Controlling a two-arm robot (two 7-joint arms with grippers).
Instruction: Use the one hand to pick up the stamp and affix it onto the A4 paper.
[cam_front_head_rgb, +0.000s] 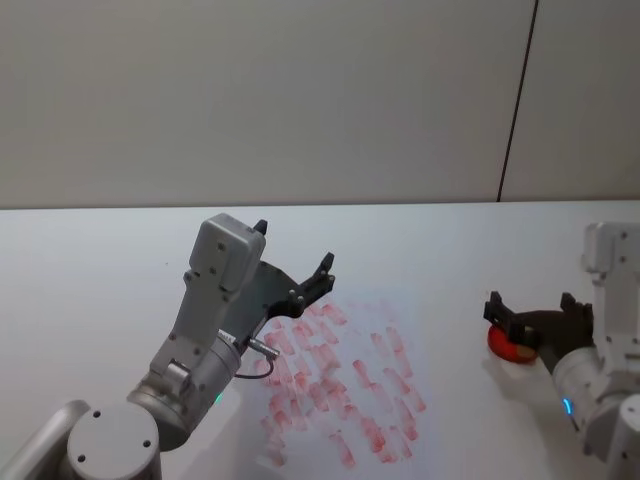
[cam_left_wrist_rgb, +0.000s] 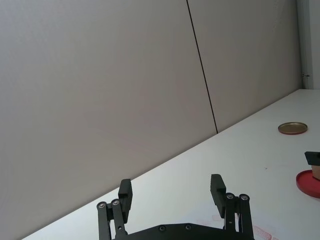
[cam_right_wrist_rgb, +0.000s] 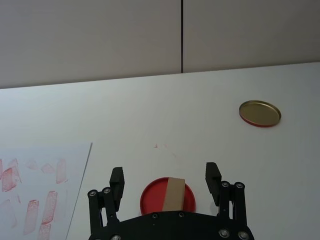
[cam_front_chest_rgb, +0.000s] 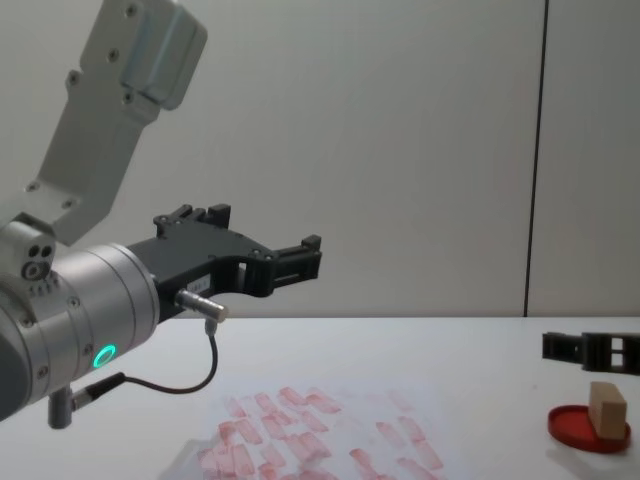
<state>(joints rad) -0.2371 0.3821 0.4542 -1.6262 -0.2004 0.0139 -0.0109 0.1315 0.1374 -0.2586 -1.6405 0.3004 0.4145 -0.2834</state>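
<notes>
Right wrist view puts us straight over the action. The right tool (cam_right_wrist_rgb: 165, 172) hangs spread wide with nothing in it, and the stamp (cam_right_wrist_rgb: 174, 194) stands in the red ink dish (cam_right_wrist_rgb: 150, 199), on the line between its two fingers. That's the tan wooden block, resting on the pad, I'd say so its face takes ink.

From the chest view the tool sits above the block with a clear gap and no contact. I judge this as the approach before the pick, with fingers lined up either side and a descent and a squeeze yet to come.

The dish lies toward the right side of the surface, near the right edge of the A4 paper (cam_right_wrist_rgb: 40, 195). The sheet is spread flat at the middle by the front edge, thick with pinkish-red prints. It's a short carry, then, and free spots are scarce; the bare margin nearest the dish looks the easy target.

On the other side, the left tool (cam_front_head_rgb: 295, 250) hovers high over the paper's left part, fingers apart and empty, presumably to stay out of the way. A gold-coloured round lid (cam_right_wrist_rgb: 259, 113) lies well apart toward the far right of the surface, playing no part.
</notes>
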